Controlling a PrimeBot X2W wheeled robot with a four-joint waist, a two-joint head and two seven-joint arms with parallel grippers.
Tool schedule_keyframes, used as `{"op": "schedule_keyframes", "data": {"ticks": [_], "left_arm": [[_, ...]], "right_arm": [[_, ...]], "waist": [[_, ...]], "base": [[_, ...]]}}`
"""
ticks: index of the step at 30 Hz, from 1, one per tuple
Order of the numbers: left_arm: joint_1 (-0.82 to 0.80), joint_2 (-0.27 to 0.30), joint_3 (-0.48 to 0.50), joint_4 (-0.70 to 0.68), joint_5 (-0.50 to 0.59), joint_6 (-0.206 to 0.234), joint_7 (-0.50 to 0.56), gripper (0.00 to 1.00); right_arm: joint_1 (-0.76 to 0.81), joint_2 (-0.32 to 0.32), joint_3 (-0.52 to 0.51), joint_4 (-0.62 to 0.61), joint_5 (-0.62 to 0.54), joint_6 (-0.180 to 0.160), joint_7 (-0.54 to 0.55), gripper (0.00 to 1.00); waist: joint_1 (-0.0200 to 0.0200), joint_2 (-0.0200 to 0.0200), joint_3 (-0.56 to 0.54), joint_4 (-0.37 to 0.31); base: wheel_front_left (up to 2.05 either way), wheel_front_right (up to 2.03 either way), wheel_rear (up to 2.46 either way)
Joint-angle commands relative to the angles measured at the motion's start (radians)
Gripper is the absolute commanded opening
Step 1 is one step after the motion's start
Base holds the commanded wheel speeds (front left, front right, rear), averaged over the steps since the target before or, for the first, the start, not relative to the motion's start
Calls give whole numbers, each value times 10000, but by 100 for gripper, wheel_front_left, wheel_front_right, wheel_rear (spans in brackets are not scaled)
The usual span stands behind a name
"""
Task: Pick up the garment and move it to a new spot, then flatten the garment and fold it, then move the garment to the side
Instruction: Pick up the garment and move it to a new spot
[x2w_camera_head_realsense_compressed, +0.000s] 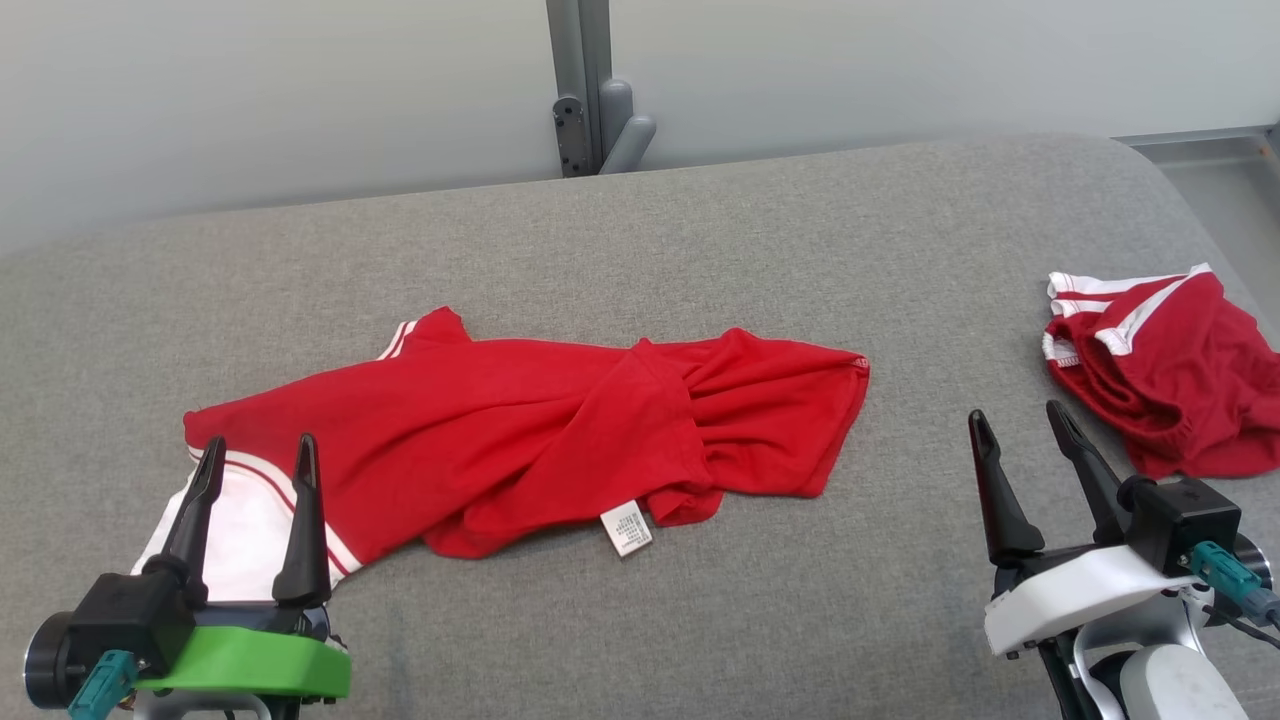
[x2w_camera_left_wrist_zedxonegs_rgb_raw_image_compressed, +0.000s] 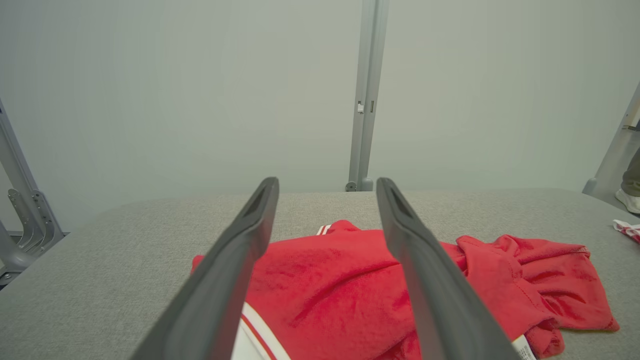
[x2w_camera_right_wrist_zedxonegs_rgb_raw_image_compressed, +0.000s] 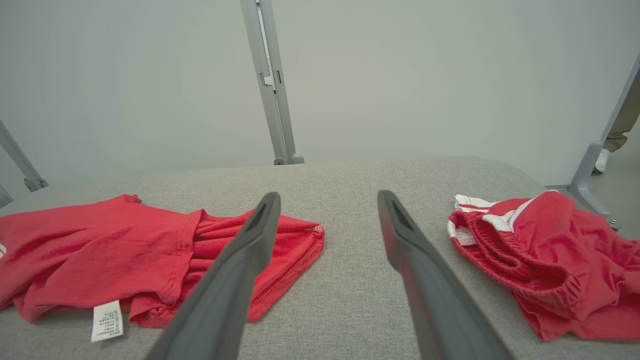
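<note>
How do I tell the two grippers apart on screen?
Both have two long tapered black fingers and a teal plug. The left gripper sits on a green shell, the right gripper on a white shell with a thin black cable.

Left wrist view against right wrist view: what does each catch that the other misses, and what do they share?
Left wrist, not right: the left gripper, open, pointing across the red shirt. Right wrist, not left: the right gripper, open over the grey padded surface, and the elastic waistband of the red shorts. Both: that shirt, its care label, that surface, the grey post, a person's shoe.
</note>
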Motion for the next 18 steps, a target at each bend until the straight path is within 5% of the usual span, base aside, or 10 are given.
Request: {"op": "schedule_keyframes", "data": {"ticks": [1, 18], "left_arm": [[161, 96, -3, -55, 37, 58, 39, 100], [52, 206, -40, -157, -37, 179, 174, 100]], "right_arm": [[131, 17, -33, -106, -111, -11, 56, 100], [145, 124, -158, -333, -155, -11, 75, 100]], "waist": [[1, 0, -63, 0], [1, 0, -4, 5]], "base": [[0, 0, 0], [0, 0, 0]]}}
